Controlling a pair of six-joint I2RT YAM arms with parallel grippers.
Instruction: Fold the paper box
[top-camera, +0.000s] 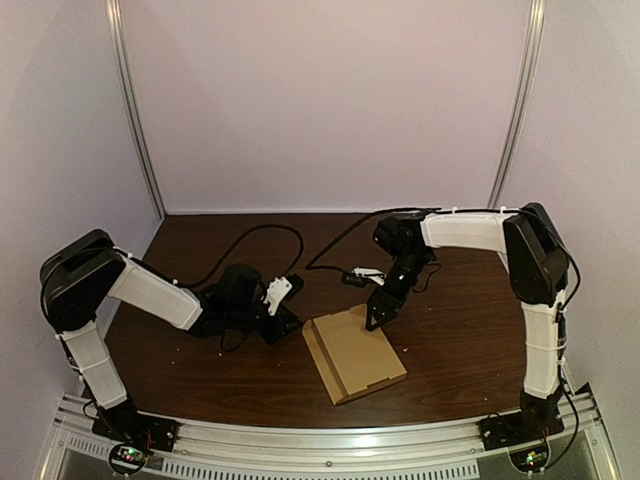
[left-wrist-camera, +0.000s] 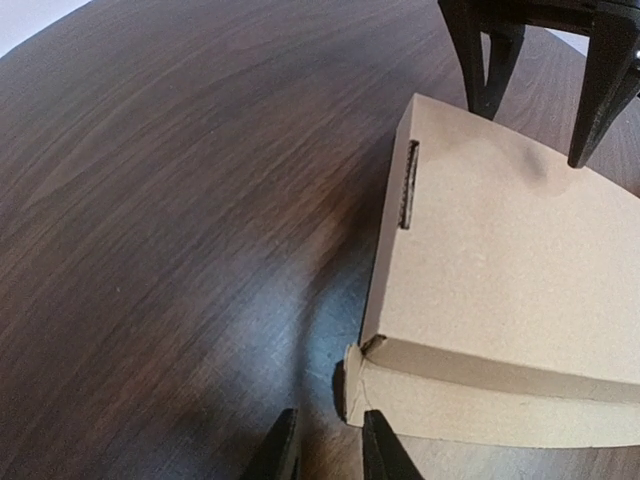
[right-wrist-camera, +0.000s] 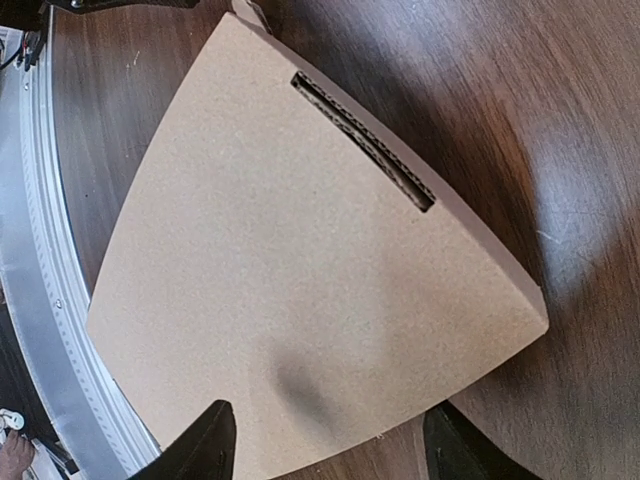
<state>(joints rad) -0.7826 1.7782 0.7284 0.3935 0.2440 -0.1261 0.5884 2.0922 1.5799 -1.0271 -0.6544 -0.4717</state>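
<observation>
Right gripper (right-wrist-camera: 328, 428): fingers wide apart and empty, poised over the far edge of the paper box (top-camera: 358, 350).
Left gripper (left-wrist-camera: 325, 445): fingers narrowly apart, holding nothing, just beside the corner flap (left-wrist-camera: 353, 385) on the box's left side.
Box: lies flat on the table (top-camera: 200, 385), near centre, with a slot (right-wrist-camera: 365, 140) along one side.
Step in hand (judgement): right fingers press the lid down while the left tucks in the protruding flap; keep the box from sliding.
Surroundings: cables (top-camera: 255, 232) run across the back, between the arms, well apart from the box. Nothing obstructs.
</observation>
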